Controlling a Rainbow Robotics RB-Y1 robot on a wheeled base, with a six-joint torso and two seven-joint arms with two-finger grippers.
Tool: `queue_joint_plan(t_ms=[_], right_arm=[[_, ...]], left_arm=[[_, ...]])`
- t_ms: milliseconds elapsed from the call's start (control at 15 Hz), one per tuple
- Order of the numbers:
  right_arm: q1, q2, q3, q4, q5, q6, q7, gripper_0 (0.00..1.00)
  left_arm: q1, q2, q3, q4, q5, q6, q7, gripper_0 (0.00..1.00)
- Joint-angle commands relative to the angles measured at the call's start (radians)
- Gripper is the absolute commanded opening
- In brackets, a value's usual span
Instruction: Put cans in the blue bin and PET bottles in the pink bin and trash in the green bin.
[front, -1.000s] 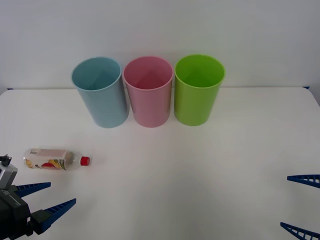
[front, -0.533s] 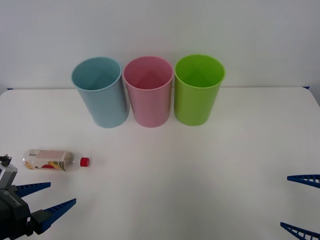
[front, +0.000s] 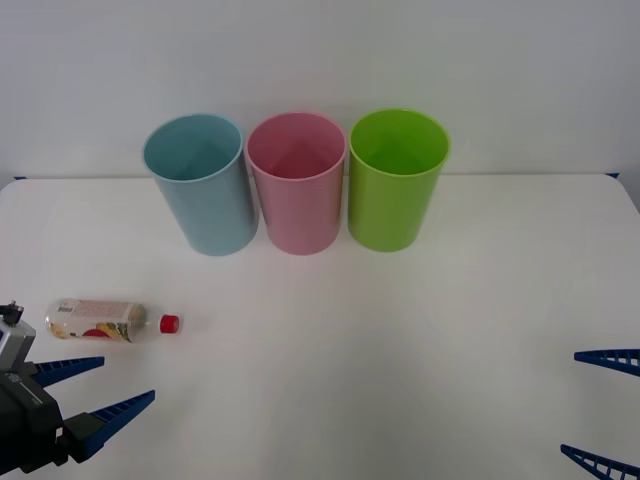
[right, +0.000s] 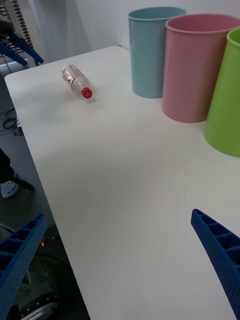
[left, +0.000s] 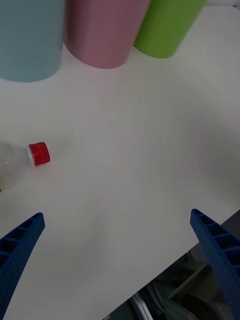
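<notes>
A clear PET bottle (front: 110, 319) with a red cap lies on its side at the table's left, cap pointing right; it also shows in the right wrist view (right: 77, 82) and, by its cap end, in the left wrist view (left: 31, 155). At the back stand the blue bin (front: 201, 184), the pink bin (front: 297, 183) and the green bin (front: 396, 179), upright in a row. My left gripper (front: 95, 390) is open, just in front of the bottle, at the near left. My right gripper (front: 602, 410) hangs open at the near right edge, far from everything.
The white table (front: 380, 340) runs to a wall behind the bins. Its near edge shows in the left wrist view (left: 165, 270), with floor clutter beyond it.
My left gripper has crept slightly forward toward the bottle. The bottle's label has rolled a little. The right arm has not moved.
</notes>
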Motion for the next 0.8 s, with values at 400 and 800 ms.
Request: queue_joint_plan(t_ms=[400, 800], right_arm=[[0.000, 0.000, 0.000, 0.000, 0.000, 0.000, 0.000, 1.00], [0.000, 0.000, 0.000, 0.000, 0.000, 0.000, 0.000, 1.00]], left_arm=[[-0.002, 0.180, -0.081, -0.018, -0.065, 0.264, -0.347, 0.90], [-0.014, 0.483, -0.085, 0.026, -0.128, 0.422, -0.491, 0.89]])
